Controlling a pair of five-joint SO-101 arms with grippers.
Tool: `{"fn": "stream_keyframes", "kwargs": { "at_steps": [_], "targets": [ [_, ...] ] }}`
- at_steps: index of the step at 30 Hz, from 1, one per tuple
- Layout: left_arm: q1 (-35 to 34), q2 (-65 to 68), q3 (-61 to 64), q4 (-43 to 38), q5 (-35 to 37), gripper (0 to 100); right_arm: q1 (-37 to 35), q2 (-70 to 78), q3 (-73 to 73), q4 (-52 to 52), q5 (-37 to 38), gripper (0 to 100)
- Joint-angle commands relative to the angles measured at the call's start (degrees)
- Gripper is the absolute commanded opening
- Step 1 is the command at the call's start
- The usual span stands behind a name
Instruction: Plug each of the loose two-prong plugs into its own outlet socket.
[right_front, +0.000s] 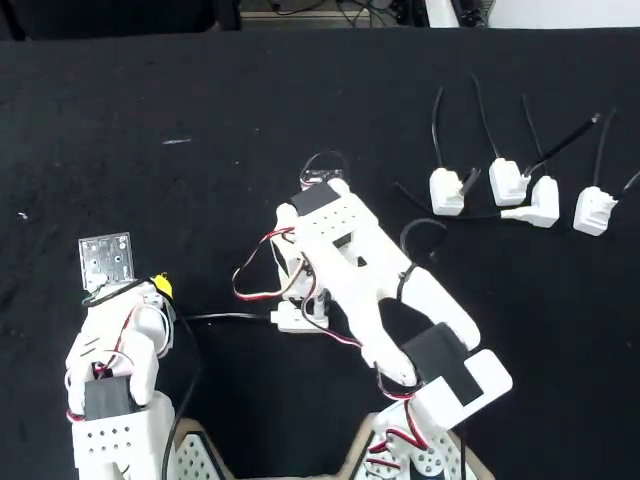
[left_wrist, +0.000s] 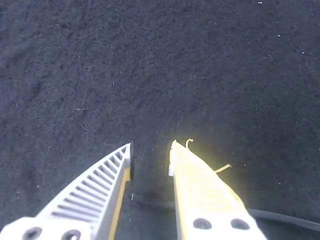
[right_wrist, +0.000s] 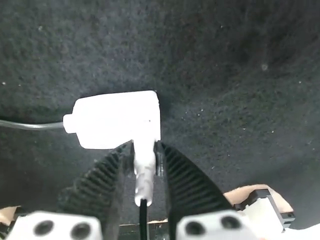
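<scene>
Right gripper (right_wrist: 145, 146) is clamping down tight on a white plug (right_wrist: 144, 172), both black ribbed fingers (right_wrist: 107, 180) pressing on its narrow body, with a black cord coming out of the plug's back end. The plug's front end is butting against a white socket block (right_wrist: 117, 120) lying flat on the black table (right_front: 200, 100) (can't tell if the prongs are fully seated). A thin cable is leaving the block's far end. In the high view this pair is sitting near the middle of the table, toward the arm bases, under the right arm's wrist.

Left gripper (left_wrist: 151, 145) is hanging low over the table at the near left, fingers parted a little with nothing between them, one white and one yellow. A black cable (left_wrist: 280, 218) is lying on the cloth and passing under those fingers, not gripped.

A cluster of white plug-and-socket pieces (right_front: 508, 181) is lying at the far right of the table, well apart from both arms, their black cords trailing away (which are plugs and which sockets is too small to tell).
</scene>
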Motion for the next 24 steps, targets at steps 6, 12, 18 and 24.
{"fn": "stream_keyframes", "kwargs": {
  "at_steps": [6,12,18,24],
  "targets": [
    [-0.13,-0.35,0.66,-0.97,-0.53,13,0.79,-0.22,2.51,-3.52,-0.26,1.1],
    [-0.13,-0.35,0.66,-0.97,-0.53,13,0.62,-0.66,5.76,-7.65,-0.09,1.1],
    [-0.13,-0.35,0.66,-0.97,-0.53,13,0.53,-4.79,2.15,-5.01,10.29,1.2],
    [-0.13,-0.35,0.66,-0.97,-0.53,13,0.53,-13.23,-1.19,-5.54,23.47,1.2]
  ]
}}
